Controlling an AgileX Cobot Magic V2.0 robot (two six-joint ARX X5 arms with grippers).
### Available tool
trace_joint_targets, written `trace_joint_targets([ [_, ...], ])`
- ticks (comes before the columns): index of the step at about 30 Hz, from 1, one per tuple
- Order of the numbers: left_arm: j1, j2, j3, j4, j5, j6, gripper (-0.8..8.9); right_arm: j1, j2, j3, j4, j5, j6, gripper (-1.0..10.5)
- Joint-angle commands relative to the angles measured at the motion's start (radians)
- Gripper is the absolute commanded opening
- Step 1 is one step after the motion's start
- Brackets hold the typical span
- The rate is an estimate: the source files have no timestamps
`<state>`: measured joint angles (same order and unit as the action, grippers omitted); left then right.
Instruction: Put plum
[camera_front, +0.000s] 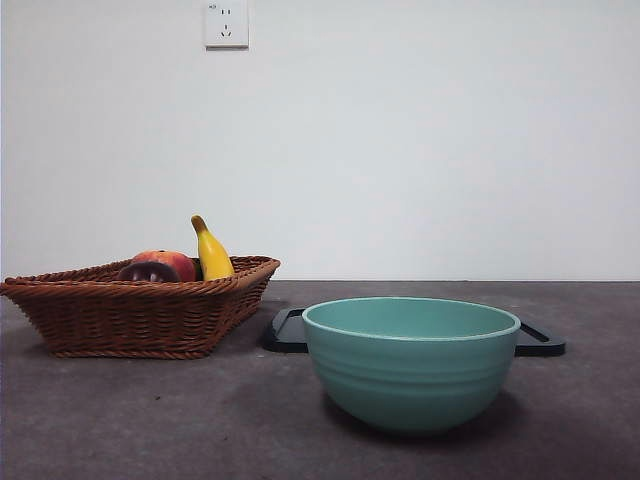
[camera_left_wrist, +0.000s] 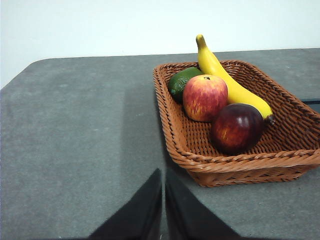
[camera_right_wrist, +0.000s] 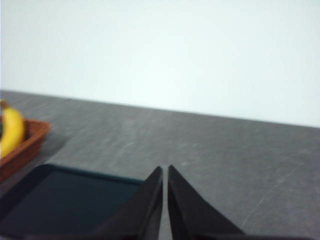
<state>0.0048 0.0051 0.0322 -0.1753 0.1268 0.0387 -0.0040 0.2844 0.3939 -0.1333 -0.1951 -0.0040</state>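
Note:
The plum (camera_left_wrist: 237, 127) is dark maroon and glossy. It lies in the brown wicker basket (camera_left_wrist: 175, 135) next to a red-orange apple-like fruit (camera_left_wrist: 204, 97), a yellow banana (camera_left_wrist: 227, 82) and a green fruit (camera_left_wrist: 181, 81). In the front view only the plum's top (camera_front: 148, 271) peeks over the basket rim (camera_front: 140, 315) at the left. My left gripper (camera_left_wrist: 163, 175) is shut, hanging over bare table a short way from the basket with nothing in it. My right gripper (camera_right_wrist: 164, 171) is also shut and holds nothing, above the table beside a black tray (camera_right_wrist: 65, 200).
A teal bowl (camera_front: 411, 360) stands near the front centre-right of the table. The flat black tray (camera_front: 288, 330) lies behind it. A white wall with a socket (camera_front: 226, 24) closes the back. Neither arm shows in the front view.

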Motion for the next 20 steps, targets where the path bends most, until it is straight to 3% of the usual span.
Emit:
trace_joint_targets([
  [1,0.002,-0.002,-0.021,-0.008,-0.002,-0.002,0.09,-0.001,-0.060,-0.094,0.081,0.034,-0.011,0.1],
  [12,0.002,-0.002,-0.021,-0.008,-0.002,-0.002,0.09,0.000,-0.229,-0.318,0.156,0.123,0.003,0.1],
  [20,0.002,-0.002,-0.021,-0.008,-0.002,-0.002,0.09,0.000,-0.281,-0.383,0.145,0.126,0.011,0.1],
])
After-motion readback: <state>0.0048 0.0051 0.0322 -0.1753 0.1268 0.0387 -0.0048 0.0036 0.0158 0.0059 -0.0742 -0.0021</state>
